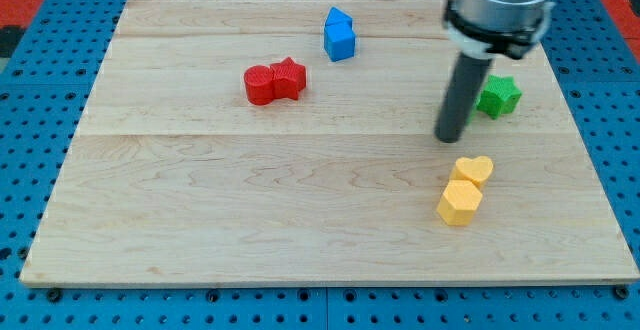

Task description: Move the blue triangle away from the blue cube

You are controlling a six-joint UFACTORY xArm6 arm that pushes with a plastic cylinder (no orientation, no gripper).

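Wooden board (200, 220), my tip (449, 138) just left of green star block (498, 96), above yellow blocks (466, 190), far right of blue blocks (339, 35), red blocks (274, 81), no claw, only bare rod.

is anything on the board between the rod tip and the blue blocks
Nothing visible. My tip sits at the view's right beside the green block; bare wood runs from it up-left to the touching blue blocks.
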